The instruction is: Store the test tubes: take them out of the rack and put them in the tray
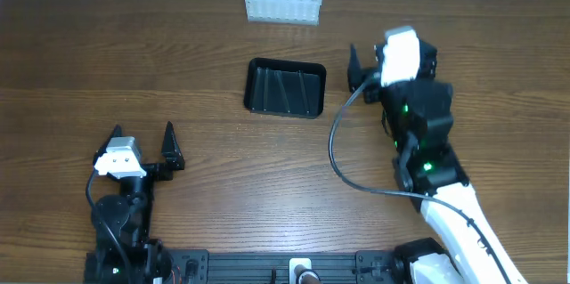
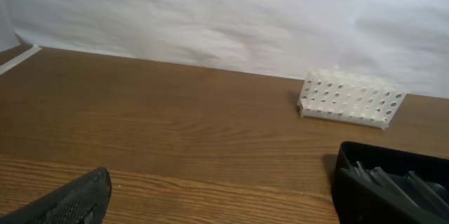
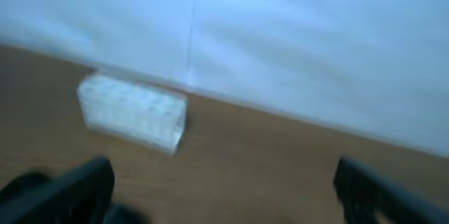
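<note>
Lying in the black plastic tray, slim clear test tubes look light, slick, brittle, best pinched gently mid-length; left pincer and right pincer both gape, fingers spread.

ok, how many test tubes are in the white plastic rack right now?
0 visible. The white plastic rack shows empty holes; clear tubes lie in the black rectangular tray. One sunk in a hole could be hidden.
</note>
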Motion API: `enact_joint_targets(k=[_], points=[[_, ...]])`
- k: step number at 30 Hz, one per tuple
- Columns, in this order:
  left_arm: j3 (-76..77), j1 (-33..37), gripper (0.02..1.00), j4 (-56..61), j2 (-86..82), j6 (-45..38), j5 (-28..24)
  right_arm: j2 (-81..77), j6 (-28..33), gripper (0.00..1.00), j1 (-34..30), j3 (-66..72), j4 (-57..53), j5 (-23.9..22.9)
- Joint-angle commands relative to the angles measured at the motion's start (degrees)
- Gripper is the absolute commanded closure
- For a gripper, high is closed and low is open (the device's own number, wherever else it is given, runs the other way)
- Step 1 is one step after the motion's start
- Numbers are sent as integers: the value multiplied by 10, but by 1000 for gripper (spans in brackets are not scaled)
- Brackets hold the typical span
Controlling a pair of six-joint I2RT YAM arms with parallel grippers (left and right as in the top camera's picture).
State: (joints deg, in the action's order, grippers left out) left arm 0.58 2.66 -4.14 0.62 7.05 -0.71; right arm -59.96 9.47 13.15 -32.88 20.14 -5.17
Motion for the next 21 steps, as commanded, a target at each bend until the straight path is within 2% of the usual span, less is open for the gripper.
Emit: enact_joint_targets(k=[1,14,21], points=[[-3,0,20,-3,-4,-9,-8,26,15,7,-25,79,100,-5],[-3,0,20,-3,-5,-9,-8,32,15,7,-53,213,291,-5],[-3,0,20,-2,-4,-9,-8,127,15,9,-75,296,296,-5]])
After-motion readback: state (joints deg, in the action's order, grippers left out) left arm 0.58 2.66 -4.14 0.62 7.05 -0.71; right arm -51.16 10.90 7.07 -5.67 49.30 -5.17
